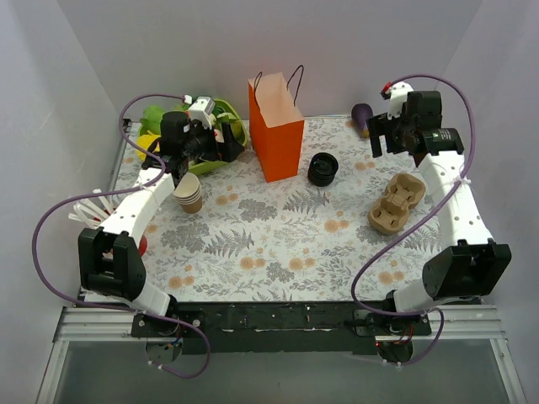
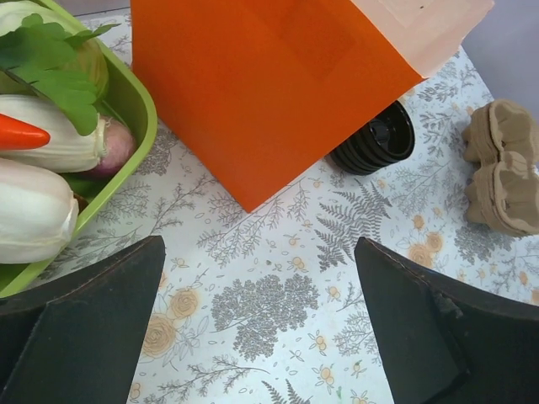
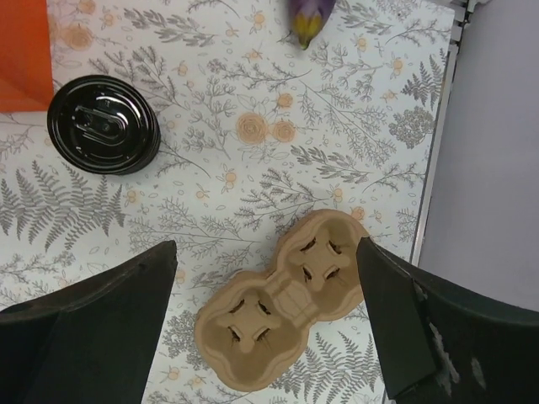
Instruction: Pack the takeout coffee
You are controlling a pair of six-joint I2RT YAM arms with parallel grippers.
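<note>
Fern-and-flower printed cloth covers the table (image 1: 278, 244), boxed in by plain white walls. At far left a green tray (image 1: 221, 135) of vegetables is half hidden behind the left tool (image 1: 221, 145), whose jaws stand wide over bare cloth. Stacked kraft cups (image 1: 189, 194) sit just below that arm. An orange bag (image 1: 276, 126) stands upright mid-table, black lids (image 1: 322, 169) beside its right corner. Rightward lies a pulp carrier (image 1: 396, 202); above it the right tool (image 1: 386, 135) hangs wide open, holding nothing. The front middle of the cloth carries nothing but its print.

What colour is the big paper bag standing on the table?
Bright orange outside, pale inside. The paper bag shows best in the top external view.
</note>
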